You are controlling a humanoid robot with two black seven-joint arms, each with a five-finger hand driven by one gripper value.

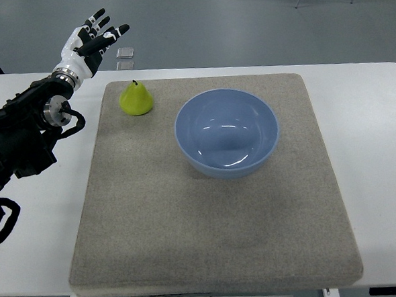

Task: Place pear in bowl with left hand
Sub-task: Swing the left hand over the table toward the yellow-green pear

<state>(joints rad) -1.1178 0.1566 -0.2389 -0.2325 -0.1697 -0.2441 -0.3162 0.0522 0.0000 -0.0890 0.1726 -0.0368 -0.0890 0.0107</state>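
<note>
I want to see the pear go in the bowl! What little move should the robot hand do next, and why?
Probably bring the left hand down and a little right toward the pear. Its fingers are spread and hold nothing, the pear stands upright on the mat, and the blue bowl is empty.

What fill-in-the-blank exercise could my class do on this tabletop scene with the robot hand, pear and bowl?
1. The pear stands on the grey mat, to the ____ of the bowl in the picture.
2. The bowl is ____ in colour.
3. The bowl holds ____.
4. The left robot hand has its fingers ____ and holds nothing.

Missing words: left; blue; nothing; spread
</note>
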